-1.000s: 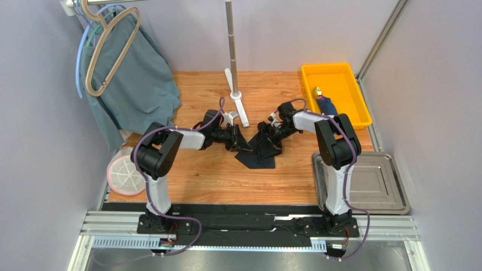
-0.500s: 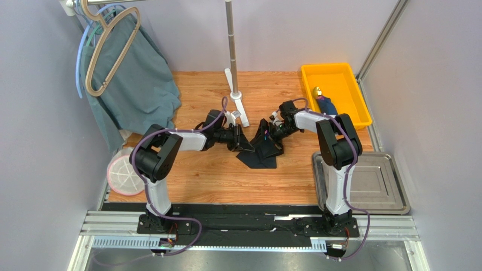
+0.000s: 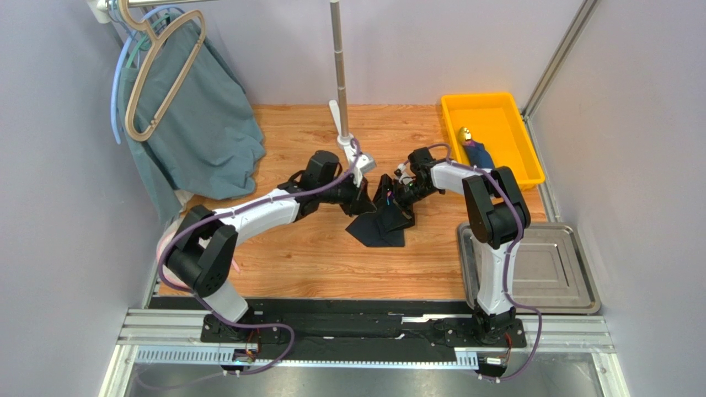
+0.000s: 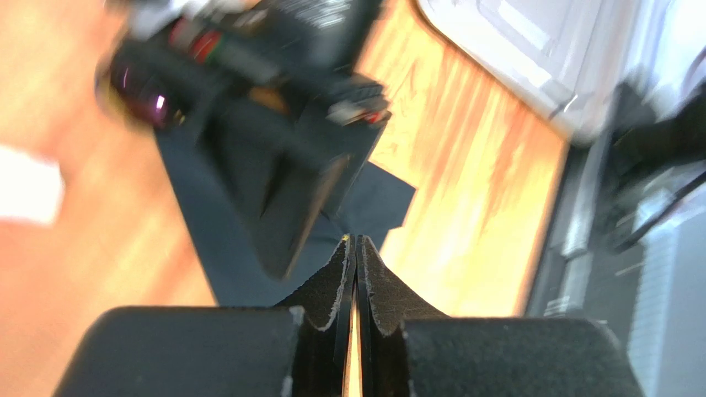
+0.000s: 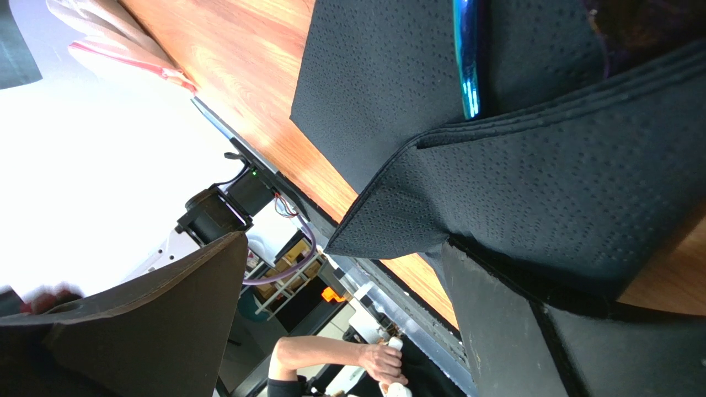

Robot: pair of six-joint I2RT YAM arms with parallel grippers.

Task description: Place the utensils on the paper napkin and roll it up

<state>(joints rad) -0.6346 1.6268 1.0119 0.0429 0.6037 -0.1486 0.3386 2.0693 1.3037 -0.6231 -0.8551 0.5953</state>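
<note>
Both grippers hang close over the paper napkin (image 3: pixel 379 230), partly folded on the wooden table (image 3: pixel 315 256). Left gripper (image 4: pixel 355 245) has its fingers pressed together. Right gripper (image 5: pixel 344 244) is spread wide, one finger (image 5: pixel 514 331) touching a raised fold.

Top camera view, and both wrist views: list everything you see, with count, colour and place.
napkin: one, black, table centre, one side folded up
utensil: one, shiny blue, on the napkin, partly under the fold
bin: one, yellow, far right
bundle: one, dark blue, gold tip, in the bin
tray: one, steel, near right
cloth: one, teal, hanging far left
hangers: three, tan, blue and green, at the cloth
stand: one, white, far centre
left gripper: shut, by the napkin
right gripper: open, at the fold
</note>
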